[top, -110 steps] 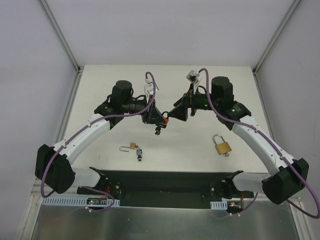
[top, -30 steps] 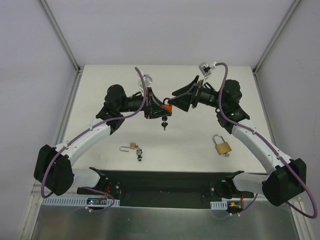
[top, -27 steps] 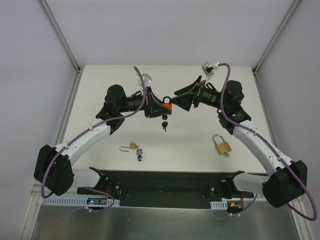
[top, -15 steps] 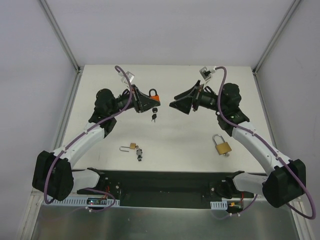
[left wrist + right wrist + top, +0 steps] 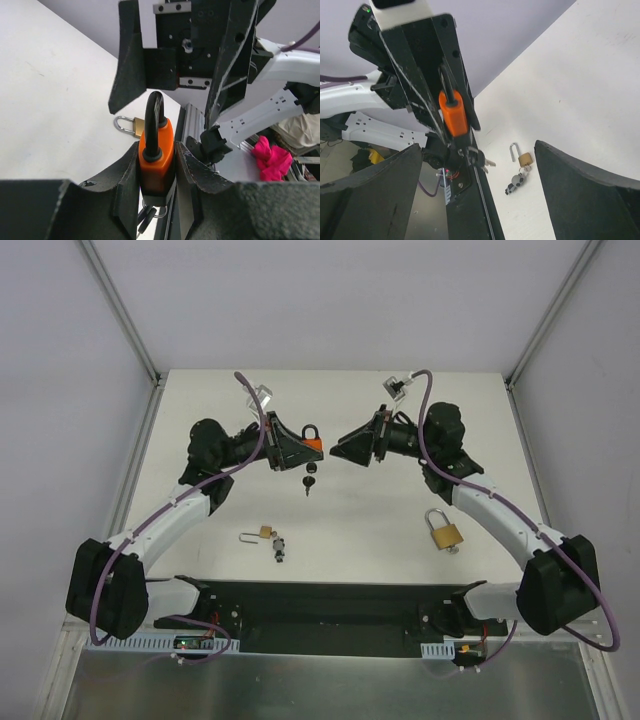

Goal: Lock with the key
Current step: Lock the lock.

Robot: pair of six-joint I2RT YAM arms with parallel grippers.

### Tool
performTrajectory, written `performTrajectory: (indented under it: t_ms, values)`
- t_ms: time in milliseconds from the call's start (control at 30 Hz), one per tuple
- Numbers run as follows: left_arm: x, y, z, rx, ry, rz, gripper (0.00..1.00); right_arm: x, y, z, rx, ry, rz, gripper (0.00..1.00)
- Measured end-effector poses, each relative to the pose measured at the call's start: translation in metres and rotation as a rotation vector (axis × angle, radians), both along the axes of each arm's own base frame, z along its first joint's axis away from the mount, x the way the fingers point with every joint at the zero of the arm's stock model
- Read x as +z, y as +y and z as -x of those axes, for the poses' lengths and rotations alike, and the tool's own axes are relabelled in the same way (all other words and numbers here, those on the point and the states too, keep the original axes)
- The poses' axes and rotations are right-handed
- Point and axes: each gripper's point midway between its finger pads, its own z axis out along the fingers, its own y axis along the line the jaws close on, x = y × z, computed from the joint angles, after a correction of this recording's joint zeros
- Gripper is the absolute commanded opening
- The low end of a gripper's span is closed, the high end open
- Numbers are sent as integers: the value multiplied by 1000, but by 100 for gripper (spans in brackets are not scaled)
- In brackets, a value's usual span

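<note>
Orange padlock [image 5: 312, 443] is clamped by its body in your left hand [image 5: 303, 448], raised above the counter [image 5: 370, 510]. Its black shackle pokes out past the fingertips, and its keys [image 5: 308, 483] dangle underneath. Your right hand [image 5: 350, 448] faces it from just beside, spread wide and holding nothing. A small brass padlock [image 5: 262, 534] and a larger brass padlock [image 5: 444, 531] lie on the counter, well apart.

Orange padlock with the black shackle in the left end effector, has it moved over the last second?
Yes. The orange padlock has shifted left in the top view, farther from the large brass padlock, which has stayed put.
</note>
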Motion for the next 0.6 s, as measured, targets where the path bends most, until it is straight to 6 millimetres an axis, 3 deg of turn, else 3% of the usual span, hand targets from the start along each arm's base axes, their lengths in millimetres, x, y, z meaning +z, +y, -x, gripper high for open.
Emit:
performTrajectory:
  t_ms: [367, 600]
  values:
    - [0, -19, 25, -136, -6, -6, 0, 48, 21, 0, 54, -70, -110, 65]
    - [4, -20, 26, -154, -15, 0, 0, 44, 34, 5, 92, -45, -112, 47]
